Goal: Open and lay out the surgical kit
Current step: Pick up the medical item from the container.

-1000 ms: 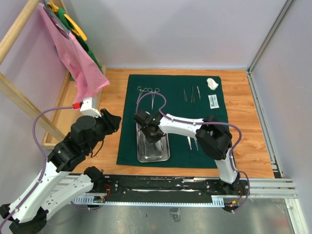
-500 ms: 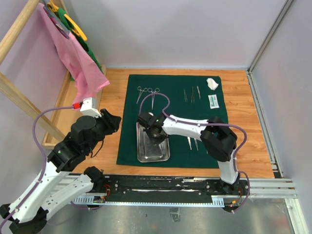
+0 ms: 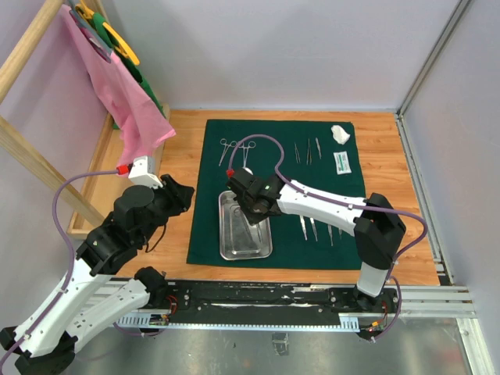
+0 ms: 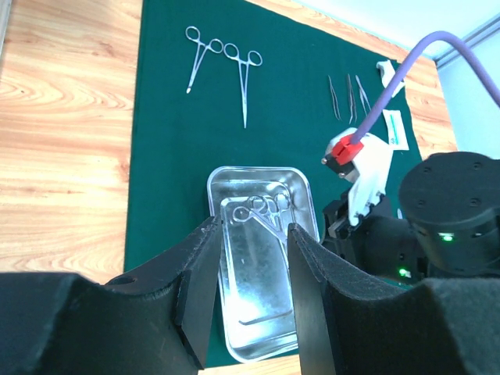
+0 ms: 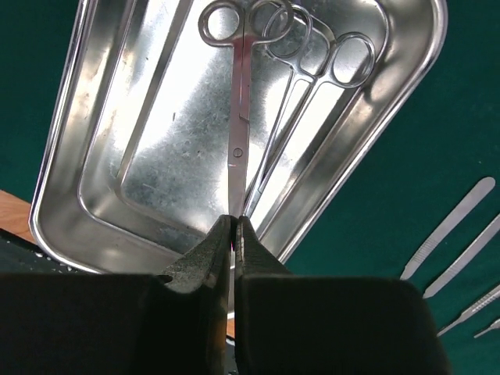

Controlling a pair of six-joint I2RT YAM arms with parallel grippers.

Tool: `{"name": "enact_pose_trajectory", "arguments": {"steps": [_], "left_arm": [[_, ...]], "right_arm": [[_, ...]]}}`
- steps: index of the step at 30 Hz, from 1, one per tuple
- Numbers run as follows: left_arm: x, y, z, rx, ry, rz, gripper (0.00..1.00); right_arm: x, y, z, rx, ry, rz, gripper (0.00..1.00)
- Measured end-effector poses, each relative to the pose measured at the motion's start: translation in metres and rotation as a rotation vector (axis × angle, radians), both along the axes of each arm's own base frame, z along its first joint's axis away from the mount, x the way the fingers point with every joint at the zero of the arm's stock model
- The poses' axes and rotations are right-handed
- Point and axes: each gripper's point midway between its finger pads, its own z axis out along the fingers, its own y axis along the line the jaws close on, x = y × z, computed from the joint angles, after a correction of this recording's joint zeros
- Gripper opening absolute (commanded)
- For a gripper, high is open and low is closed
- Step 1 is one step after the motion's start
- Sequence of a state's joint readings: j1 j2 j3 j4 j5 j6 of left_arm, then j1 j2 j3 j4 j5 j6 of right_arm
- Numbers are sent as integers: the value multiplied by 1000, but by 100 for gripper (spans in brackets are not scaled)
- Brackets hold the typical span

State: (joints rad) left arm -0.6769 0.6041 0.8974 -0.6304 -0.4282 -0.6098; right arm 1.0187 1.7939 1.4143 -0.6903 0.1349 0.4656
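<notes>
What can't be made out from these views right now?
Top external: the right arm covers the right gripper and the steel tray's far end.
Right wrist: the ring-handled instrument's tips vanish between the fingers; nearby rings could be reflections.
Left wrist: the open left gripper blocks the tray's near right corner.
The small white packet's print is too small.

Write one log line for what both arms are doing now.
right gripper: shut on tip of thin ring-handled steel instrument, over shiny rectangular steel tray | left gripper: open, holding nothing | dark green cloth: spread
</notes>
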Motion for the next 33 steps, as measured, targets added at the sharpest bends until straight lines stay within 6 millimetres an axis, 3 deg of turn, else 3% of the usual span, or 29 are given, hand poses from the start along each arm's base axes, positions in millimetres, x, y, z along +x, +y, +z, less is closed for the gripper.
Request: {"name": "enact_pose_trajectory", "arguments": {"steps": [8,15,21,28,33], "left_arm": [[1,-2,-2,5,7,-3,44],[8,-13,-11,7,26,-29,44],[15,-29,-37,30,83,-69,43],[22,-52,-67,29,144,-139,40],[28,-81,-114,35,253,-221,34]], "right_arm": [[2,-10,28,32,-40,-10,1],[2,-24,36,34,-54,-25,1],[-8,-44,32,14,-42,-31,1],[-2,-57,55,68,-80,-58,1],[-6,-68,53,72,-83,-68,1]]}}
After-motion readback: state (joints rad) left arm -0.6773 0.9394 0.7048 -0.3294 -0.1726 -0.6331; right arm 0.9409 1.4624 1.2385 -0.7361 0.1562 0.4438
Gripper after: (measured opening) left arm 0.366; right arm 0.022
